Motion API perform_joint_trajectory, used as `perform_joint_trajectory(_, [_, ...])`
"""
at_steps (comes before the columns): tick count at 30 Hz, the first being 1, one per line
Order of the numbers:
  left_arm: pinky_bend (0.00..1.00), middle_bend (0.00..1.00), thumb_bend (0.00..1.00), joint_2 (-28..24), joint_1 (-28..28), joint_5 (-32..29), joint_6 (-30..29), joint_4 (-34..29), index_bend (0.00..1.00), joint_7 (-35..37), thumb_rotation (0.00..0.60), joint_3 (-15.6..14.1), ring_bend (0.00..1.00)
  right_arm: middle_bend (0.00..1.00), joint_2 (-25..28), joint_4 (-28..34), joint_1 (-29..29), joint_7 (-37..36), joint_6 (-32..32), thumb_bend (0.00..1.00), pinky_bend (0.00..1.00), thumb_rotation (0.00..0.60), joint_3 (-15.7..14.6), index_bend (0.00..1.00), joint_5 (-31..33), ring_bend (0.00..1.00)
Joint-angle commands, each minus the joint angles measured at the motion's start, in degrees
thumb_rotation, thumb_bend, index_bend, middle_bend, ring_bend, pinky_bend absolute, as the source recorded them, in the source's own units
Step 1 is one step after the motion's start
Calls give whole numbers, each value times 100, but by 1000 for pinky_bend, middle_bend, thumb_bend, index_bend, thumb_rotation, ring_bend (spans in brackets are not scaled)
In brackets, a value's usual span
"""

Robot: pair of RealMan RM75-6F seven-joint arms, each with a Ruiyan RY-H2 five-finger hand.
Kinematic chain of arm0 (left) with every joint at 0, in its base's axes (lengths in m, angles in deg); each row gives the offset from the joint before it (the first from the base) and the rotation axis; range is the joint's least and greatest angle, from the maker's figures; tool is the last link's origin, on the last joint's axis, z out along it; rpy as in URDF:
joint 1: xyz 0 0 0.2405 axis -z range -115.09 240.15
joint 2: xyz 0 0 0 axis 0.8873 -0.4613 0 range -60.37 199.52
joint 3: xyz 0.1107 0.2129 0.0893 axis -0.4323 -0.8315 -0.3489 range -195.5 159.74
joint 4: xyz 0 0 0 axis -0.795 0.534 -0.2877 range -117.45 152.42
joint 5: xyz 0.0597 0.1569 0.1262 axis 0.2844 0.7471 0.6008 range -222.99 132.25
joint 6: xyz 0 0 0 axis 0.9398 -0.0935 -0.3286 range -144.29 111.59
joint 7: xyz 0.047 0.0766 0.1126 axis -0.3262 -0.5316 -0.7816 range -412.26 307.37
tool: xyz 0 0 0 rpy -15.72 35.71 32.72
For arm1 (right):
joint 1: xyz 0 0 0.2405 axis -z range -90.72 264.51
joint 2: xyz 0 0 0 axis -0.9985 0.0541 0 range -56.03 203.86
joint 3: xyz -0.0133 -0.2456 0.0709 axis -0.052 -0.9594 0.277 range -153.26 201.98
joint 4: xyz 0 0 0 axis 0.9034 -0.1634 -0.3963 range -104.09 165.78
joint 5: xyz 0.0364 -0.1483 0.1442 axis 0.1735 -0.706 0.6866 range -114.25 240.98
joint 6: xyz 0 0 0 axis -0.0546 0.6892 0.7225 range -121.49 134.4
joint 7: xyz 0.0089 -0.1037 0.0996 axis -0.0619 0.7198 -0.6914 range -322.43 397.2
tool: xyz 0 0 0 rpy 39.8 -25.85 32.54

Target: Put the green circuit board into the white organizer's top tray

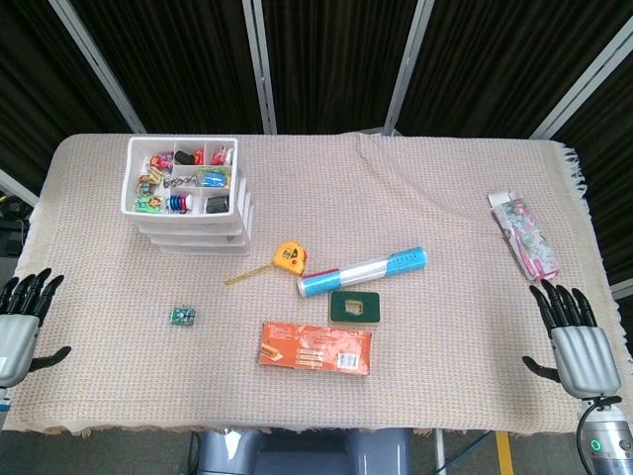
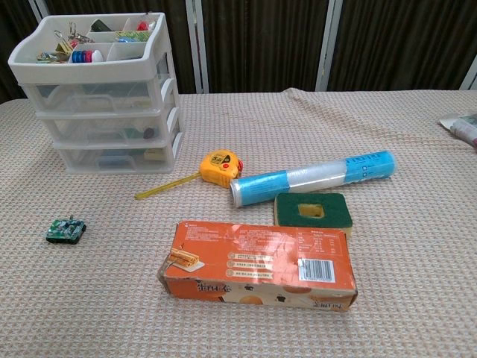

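We are looking at the green circuit board (image 1: 183, 316), which is lying flat on the woven tablecloth (image 1: 425, 327) toward our left side, well apart from the white organizer (image 1: 184, 193) behind it and clear of the orange box (image 1: 316, 347) to its right. It is reading to us as a small, light, stiff piece with little components standing up from its face, so we are judging it as something to pinch by its bare edges rather than press from above, since the parts could be fragile and the thin board is sitting low in the cloth. Our left hand (image 1: 20, 322) is hovering at the table's near left edge, fingers spread and holding nothing; our right hand (image 1: 579, 346) is waiting likewise, far off. The organizer's top tray (image 2: 89, 45) is already crowded with small items, so we are expecting to need a gentle release.
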Motion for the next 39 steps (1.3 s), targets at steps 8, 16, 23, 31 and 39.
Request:
perform_joint_trajectory(8, [0, 0, 108, -33, -28, 6, -33, -20, 5, 31, 600, -18, 0, 0, 3, 23, 0, 92, -11, 0, 0, 600, -16, 36, -2, 0])
perform_joint_trajectory(16, [0, 0, 110, -41, -31, -3, 10, -47, 5, -9, 600, -52, 0, 0, 9, 37, -18, 109, -42, 0, 0, 600, -18, 36, -3, 0])
perform_joint_trajectory(23, [2, 0, 121, -29, -17, -11, 29, -77, 8, -71, 600, -52, 0, 0, 17, 32, -10, 102, -44, 0, 0, 600, -21, 36, 17, 0])
perform_joint_trajectory(31, [548, 594, 692, 72, 100, -35, -33, -463, 37, 275, 600, 167, 607, 0, 27, 43, 5, 85, -21, 0, 0, 600, -45, 36, -19, 0])
perform_joint_trajectory(39, [638, 773, 862, -154, 693, -1571, 1593, -2015, 6, 1709, 600, 590, 772, 0, 34, 44, -10, 63, -71, 0, 0, 600, -54, 36, -6, 0])
